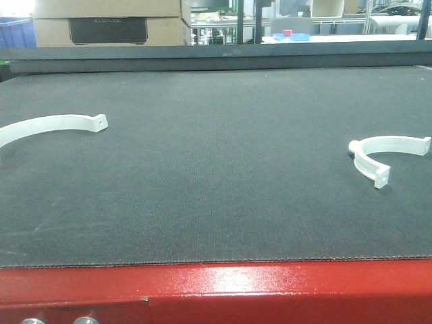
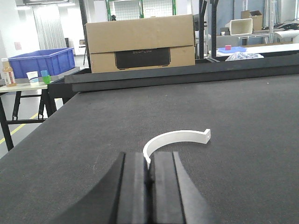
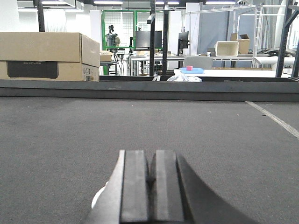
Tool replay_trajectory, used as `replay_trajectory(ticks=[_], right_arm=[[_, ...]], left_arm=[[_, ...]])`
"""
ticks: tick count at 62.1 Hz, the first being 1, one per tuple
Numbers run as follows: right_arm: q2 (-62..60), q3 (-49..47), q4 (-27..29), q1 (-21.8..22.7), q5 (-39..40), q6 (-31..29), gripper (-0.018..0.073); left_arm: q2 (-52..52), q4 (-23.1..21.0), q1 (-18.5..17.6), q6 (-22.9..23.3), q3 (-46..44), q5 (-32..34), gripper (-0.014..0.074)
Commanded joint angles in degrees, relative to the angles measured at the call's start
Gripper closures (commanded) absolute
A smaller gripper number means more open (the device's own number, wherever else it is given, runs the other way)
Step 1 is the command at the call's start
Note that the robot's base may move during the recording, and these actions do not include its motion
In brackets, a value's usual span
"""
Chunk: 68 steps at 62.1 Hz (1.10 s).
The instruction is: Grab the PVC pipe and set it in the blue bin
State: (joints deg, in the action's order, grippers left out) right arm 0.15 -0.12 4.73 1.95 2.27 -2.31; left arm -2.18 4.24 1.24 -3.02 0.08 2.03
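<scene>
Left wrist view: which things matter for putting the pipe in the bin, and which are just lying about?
For the job: pipe piece, blue bin.
Lying about: cardboard box, bottle, cups.

The worktop (image 1: 216, 169) is recorded as charcoal grey with a fine woven grain, faintly scuffed in places with pale marks. Its front edge (image 1: 216, 283) is finished in glossy red. The left PVC pipe piece (image 1: 50, 125) and the right PVC pipe piece (image 1: 385, 156) are noted as plain white, unpatterned. The left pincer (image 2: 149, 161) and the right pincer (image 3: 150, 158) are seen as matt black. The blue bin (image 2: 39, 60) is observed in saturated blue. The cardboard box (image 2: 140, 32) is logged as tan, with a black panel (image 2: 141, 58) set into it.
</scene>
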Motion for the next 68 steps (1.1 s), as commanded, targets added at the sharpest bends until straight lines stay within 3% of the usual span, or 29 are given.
replay_trajectory(ticks=[1,68], right_arm=[[-0.1,0.1,0.1,0.3,1.1,-0.1,0.0721],[-0.1,0.1,0.1,0.3,1.1,-0.1,0.0721]], left_arm=[[0.1,-0.4,-0.3,0.0,-0.1,0.2,0.0708],[0.1,-0.4,-0.3,0.0,-0.1,0.9,0.0708]])
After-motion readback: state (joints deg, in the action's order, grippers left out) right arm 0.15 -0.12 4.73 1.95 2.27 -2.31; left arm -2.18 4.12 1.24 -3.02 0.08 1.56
